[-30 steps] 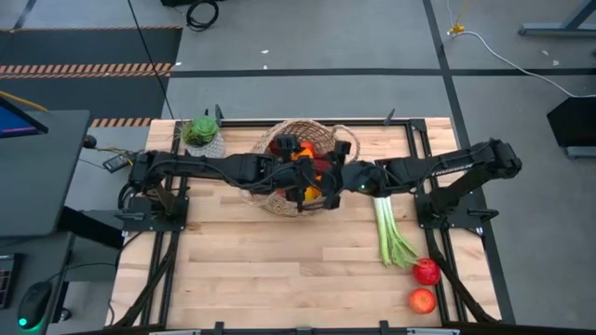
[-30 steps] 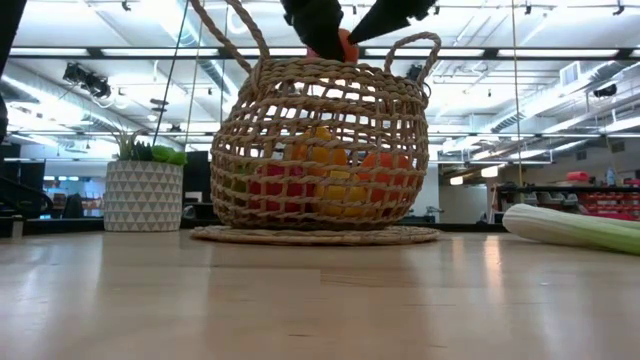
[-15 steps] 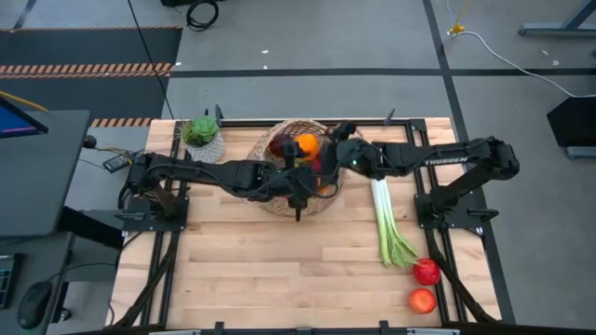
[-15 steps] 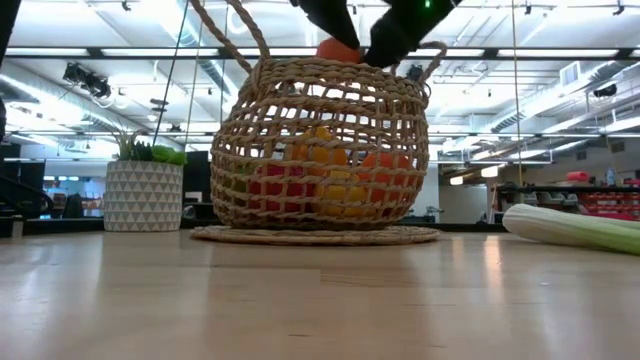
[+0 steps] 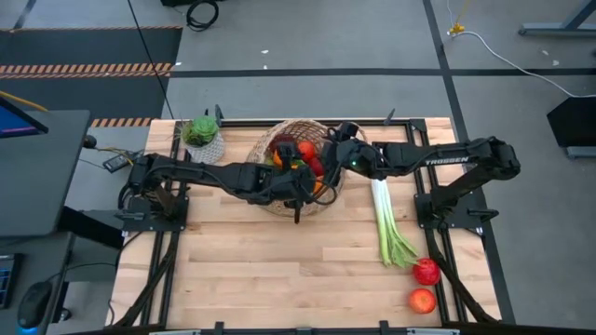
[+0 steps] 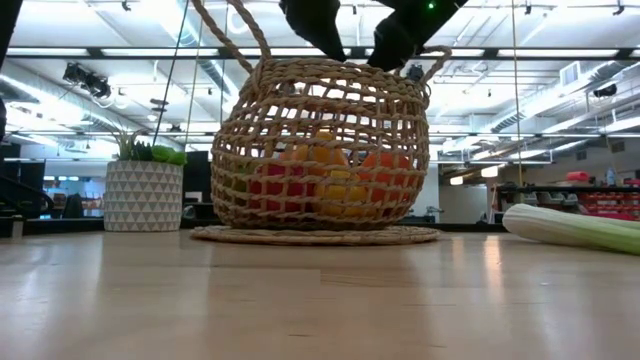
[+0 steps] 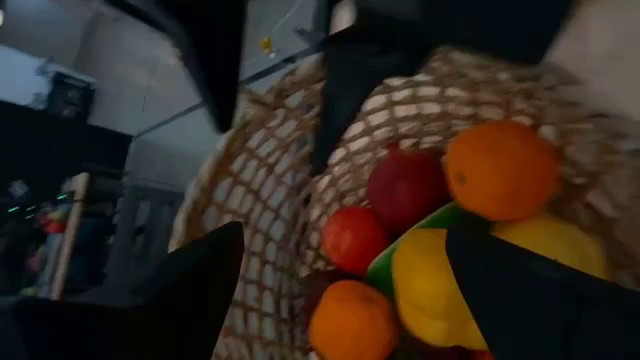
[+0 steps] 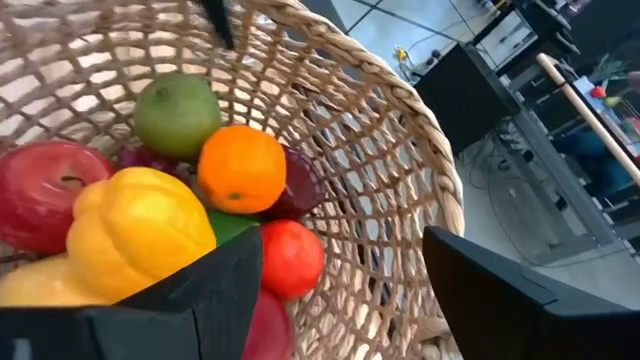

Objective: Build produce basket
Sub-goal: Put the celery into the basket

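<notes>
Basket [image 5: 300, 166] sits at the back-centre of the table [image 5: 279, 270]: round, tan open-weave wicker, loop handles, resting on a flat woven base [image 6: 315, 236]. Through the weave in the low view: red, yellow and orange pieces piled in the bottom.

Contents per wrist views, all smooth and glossy: bell pepper, lobed yellow; orange [image 8: 240, 168], round; green pear [image 8: 178, 115]; red apple [image 8: 45, 193] with a stem; smaller red fruit [image 8: 292, 258]; dark purple piece [image 8: 300, 185] under the orange, can't tell what exactly. Left wrist view shows a green wedge edge [image 7: 425, 240] between the bell pepper and red fruit.

Outside the basket: leek [image 5: 387, 223], long, white stalk to green leaves, lying flat right of the basket, apart from it. A red apple and an orange-red fruit near the front-right corner, just beside each other.

Left gripper [image 5: 300, 179] over the basket's front rim, fingers spread wide, holding nothing. Right gripper [image 5: 341, 147] over the basket's right rim, jaws apart, nothing between them.

Small white patterned pot [image 5: 202, 138] with a green plant stands left of the basket, apart from it.
</notes>
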`<action>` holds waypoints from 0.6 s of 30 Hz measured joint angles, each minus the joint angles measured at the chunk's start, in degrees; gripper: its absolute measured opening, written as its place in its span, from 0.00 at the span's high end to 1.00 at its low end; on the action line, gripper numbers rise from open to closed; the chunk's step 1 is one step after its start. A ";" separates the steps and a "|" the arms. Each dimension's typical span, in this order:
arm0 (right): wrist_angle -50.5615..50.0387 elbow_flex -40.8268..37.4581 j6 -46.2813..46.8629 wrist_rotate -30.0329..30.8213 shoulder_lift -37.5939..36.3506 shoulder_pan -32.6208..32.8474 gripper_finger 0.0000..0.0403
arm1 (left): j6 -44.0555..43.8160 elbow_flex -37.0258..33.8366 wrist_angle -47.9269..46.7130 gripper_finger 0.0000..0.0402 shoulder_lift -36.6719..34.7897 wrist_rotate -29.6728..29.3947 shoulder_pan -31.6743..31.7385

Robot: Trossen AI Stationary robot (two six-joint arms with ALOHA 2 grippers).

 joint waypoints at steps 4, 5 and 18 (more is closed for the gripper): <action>-0.64 -0.02 0.74 0.00 -0.61 2.17 0.31 | 0.04 0.00 -0.89 0.12 -0.02 -4.44 -0.87; -1.54 -0.02 1.51 -0.15 -0.85 2.97 0.31 | 0.04 0.00 -0.93 0.12 -0.20 -5.24 -1.29; -16.30 -0.04 17.90 -1.49 -3.74 17.05 0.31 | -5.33 0.07 2.05 0.12 -1.71 -7.83 -5.11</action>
